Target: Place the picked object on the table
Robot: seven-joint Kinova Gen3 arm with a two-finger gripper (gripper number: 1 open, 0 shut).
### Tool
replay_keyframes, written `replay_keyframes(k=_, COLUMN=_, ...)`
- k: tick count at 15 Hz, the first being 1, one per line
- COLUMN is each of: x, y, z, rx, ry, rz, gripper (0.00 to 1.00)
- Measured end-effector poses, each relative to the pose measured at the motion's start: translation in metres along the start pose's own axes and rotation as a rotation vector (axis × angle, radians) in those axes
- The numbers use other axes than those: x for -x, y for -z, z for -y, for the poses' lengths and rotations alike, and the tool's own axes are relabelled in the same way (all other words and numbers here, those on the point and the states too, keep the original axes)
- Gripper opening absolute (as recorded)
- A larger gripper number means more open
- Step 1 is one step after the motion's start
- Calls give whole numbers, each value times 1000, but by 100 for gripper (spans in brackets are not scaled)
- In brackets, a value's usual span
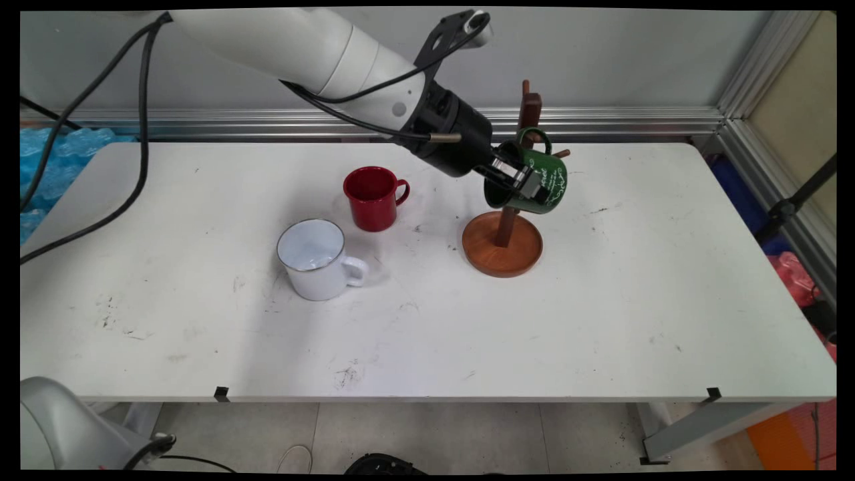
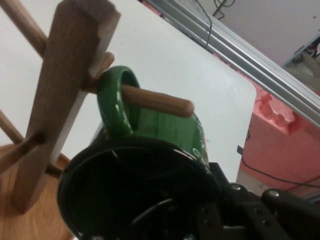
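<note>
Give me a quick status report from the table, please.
Gripper shut on green mug. Mug handle over mug tree peg. Red mug, white mug apart.

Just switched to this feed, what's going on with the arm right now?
The gripper grips the green mug by its rim at the wooden mug tree. The mug's handle is looped over one of the tree's pegs. A red mug and a white mug stand upright on the table, left of the tree.

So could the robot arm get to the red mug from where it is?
Probably yes: the red mug stands in the open with the white mug close by, but the tool is shut on the green mug, hooked on the rack's peg.
</note>
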State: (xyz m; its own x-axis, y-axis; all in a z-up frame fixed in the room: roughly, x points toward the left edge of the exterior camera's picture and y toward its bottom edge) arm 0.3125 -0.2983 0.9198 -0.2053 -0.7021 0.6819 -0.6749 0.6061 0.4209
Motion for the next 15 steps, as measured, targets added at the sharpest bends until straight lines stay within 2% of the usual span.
replay_keyframes(k=15, x=-8, y=20, z=-13, rx=49, ry=-43, rz=-35, gripper=0)
